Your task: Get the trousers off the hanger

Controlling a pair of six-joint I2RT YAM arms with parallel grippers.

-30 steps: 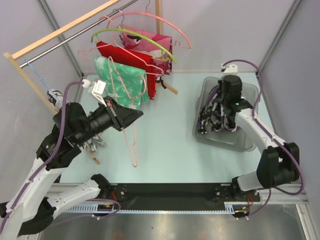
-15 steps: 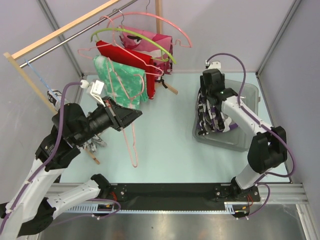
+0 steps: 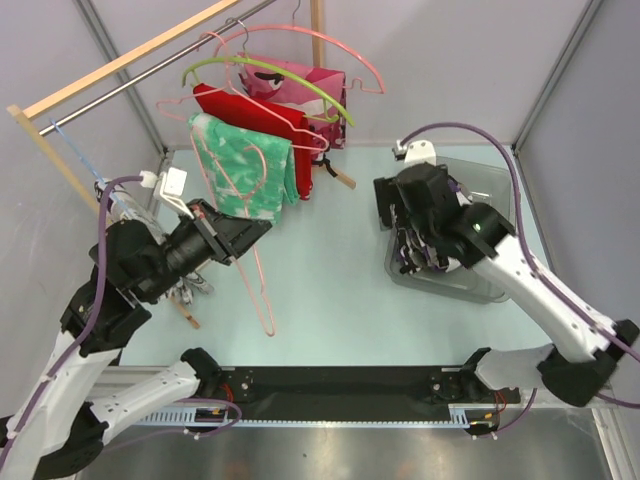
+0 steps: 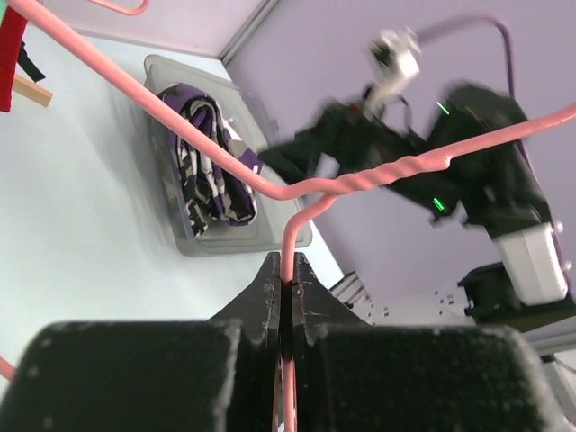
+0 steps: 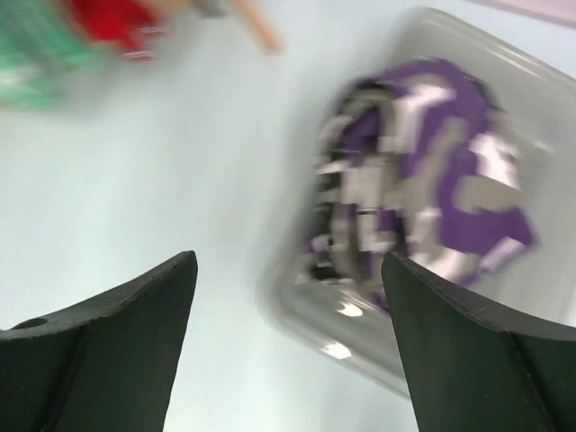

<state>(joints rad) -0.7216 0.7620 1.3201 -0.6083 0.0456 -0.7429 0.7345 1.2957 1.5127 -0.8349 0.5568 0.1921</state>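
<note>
left pincer (image 4: 286, 272) pinched tight, right pincer (image 5: 288, 263) agape

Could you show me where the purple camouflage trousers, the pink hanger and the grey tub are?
trousers (image 5: 423, 207): right wrist view, on the bunched purple-and-white cloth.
hanger (image 4: 387, 174): left wrist view, on its twisted wire neck.
grey tub (image 4: 225, 241): left wrist view, on the bare wall below the cloth.

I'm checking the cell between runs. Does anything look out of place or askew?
Nothing is spilled or damaged. The trousers lie crumpled in the grey bin, and the bare hanger slants from the shut left gripper. The right gripper is open and empty above the bin.
</note>
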